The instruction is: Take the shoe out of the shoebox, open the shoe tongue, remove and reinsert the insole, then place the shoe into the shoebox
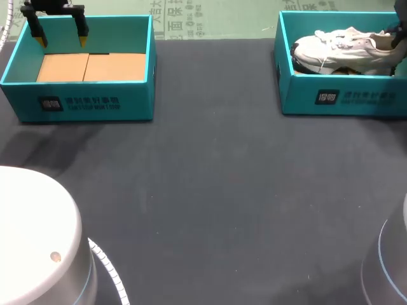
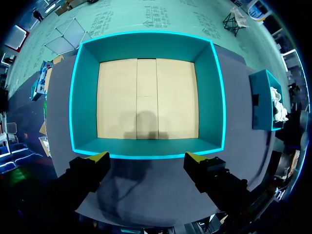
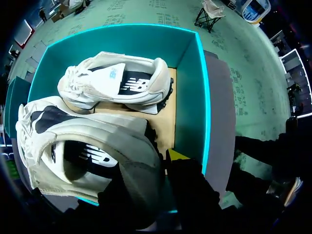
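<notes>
A white sneaker (image 1: 343, 51) sits in the teal shoebox (image 1: 343, 95) at the table's far right. In the right wrist view two white sneakers show in that shoebox (image 3: 187, 97). One sneaker (image 3: 117, 80) stands upright against the far wall. The nearer sneaker (image 3: 87, 131) has its heel collar pinched by my right gripper (image 3: 156, 161), one finger inside the shoe and one yellow tip outside the heel. My right gripper (image 1: 397, 32) is at the box's right end. My left gripper (image 1: 62, 35) hangs open over the near wall of a second, empty teal box (image 2: 146, 46).
The empty teal box (image 1: 76, 105) stands at the far left, its cardboard floor bare. A dark grey mat (image 1: 222, 190) covers the table between and in front of the boxes. My arms' white bases (image 1: 32, 235) rise at the front corners.
</notes>
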{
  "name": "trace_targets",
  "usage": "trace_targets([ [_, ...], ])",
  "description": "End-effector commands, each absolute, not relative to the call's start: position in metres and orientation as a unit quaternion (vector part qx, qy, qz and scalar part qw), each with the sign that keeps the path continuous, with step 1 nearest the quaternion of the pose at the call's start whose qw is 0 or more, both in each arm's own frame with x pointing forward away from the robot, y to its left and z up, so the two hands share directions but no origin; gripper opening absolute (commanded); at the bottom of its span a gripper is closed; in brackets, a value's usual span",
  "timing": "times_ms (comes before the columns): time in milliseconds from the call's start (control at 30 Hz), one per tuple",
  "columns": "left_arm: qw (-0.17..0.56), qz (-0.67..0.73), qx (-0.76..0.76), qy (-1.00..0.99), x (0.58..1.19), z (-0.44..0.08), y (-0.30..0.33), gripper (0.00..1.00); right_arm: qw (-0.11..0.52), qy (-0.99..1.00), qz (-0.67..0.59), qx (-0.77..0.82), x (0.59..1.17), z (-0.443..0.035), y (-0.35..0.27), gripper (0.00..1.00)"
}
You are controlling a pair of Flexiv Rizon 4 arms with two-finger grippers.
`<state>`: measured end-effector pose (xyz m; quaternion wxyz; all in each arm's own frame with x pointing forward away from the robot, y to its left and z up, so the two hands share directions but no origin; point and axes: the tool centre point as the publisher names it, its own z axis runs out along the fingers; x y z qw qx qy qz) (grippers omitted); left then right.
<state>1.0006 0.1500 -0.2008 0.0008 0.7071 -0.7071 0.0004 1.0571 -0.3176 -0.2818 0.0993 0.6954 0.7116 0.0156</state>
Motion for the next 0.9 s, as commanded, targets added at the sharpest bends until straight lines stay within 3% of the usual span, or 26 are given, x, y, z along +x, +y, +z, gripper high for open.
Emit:
trace_targets([
  [33, 0.0, 0.0, 0.707, -0.707, 1.0, -0.2, 0.15, 1.0, 0.102, 0.713, 0.011, 0.694, 1.055, -0.258, -0.316, 0.0],
  [900, 0.0, 0.0, 0.707, -0.707, 1.0, -0.2, 0.15, 1.0, 0.139, 0.705, -0.034, 0.695, 1.04, -0.144, -0.298, 0.0],
])
